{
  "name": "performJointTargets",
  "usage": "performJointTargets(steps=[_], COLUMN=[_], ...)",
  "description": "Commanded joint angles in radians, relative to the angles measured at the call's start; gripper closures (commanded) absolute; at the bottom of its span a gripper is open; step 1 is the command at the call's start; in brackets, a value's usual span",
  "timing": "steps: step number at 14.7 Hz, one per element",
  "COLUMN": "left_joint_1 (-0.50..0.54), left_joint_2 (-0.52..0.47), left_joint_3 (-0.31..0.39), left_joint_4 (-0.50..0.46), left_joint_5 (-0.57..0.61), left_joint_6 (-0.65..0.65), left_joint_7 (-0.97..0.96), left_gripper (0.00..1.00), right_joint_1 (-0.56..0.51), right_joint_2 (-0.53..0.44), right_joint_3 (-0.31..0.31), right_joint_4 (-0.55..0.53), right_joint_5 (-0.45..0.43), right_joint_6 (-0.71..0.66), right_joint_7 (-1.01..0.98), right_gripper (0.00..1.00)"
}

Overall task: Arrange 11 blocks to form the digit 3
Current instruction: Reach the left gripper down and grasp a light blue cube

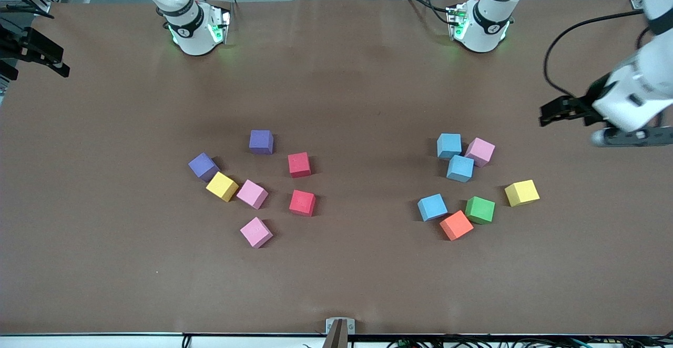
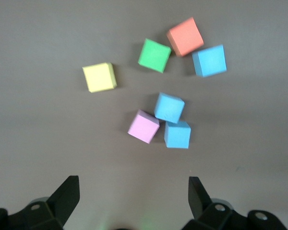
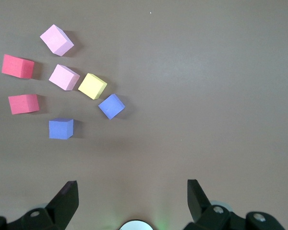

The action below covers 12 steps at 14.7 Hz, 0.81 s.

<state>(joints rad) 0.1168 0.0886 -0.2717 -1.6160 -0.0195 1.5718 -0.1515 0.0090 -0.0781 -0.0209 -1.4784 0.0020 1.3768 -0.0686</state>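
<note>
The blocks lie loose in two groups, and no digit 3 shows. Toward the right arm's end are two red blocks (image 1: 299, 164) (image 1: 302, 203), two pink blocks (image 1: 252, 194) (image 1: 256, 232) and a yellow block (image 1: 222, 186). Toward the left arm's end are three light blue blocks (image 1: 449, 145) (image 1: 460, 168) (image 1: 432, 207), an orange block (image 1: 456, 225), a green block (image 1: 480, 210) and a yellow block (image 1: 522, 193). My left gripper (image 2: 134, 191) hangs open and empty over bare table at its end (image 1: 549, 112). My right gripper (image 3: 133, 191) hangs open and empty over its own end.
Two purple cubes (image 1: 261, 142) (image 1: 203, 166) sit with the group at the right arm's end. A paler lilac-pink cube (image 1: 479, 152) touches two of the light blue blocks. Brown table (image 1: 363, 180) lies bare between the two groups.
</note>
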Motion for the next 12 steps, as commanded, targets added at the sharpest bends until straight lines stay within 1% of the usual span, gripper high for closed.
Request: performJointTargets(steps=[1, 4, 7, 9, 12], left_joint_1=[0.003, 0.003, 0.004, 0.003, 0.001], left_joint_2=[-0.041, -0.038, -0.039, -0.044, -0.029], left_joint_3=[-0.052, -0.131, -0.182, -0.205, -0.213], left_joint_4=[-0.169, -0.329, -0.509, -0.617, -0.718], left_joint_5=[-0.001, 0.010, 0.010, 0.012, 0.012], left_joint_6=[0.124, 0.308, 0.537, 0.658, 0.802], left_joint_7=[-0.084, -0.216, -0.296, -0.318, -0.336], left_gripper=[0.00, 0.00, 0.00, 0.00, 0.00], right_joint_1=[-0.006, -0.004, -0.003, -0.004, -0.008], right_joint_2=[-0.012, -0.012, -0.012, -0.012, -0.014], right_joint_3=[0.003, 0.003, 0.003, 0.003, 0.003], right_joint_4=[-0.017, -0.017, -0.017, -0.016, -0.016], right_joint_5=[0.012, 0.012, 0.012, 0.019, 0.035], right_joint_6=[0.007, 0.005, 0.005, 0.007, 0.007], right_joint_7=[-0.005, -0.003, 0.001, 0.004, 0.009], right_gripper=[0.00, 0.00, 0.00, 0.00, 0.00])
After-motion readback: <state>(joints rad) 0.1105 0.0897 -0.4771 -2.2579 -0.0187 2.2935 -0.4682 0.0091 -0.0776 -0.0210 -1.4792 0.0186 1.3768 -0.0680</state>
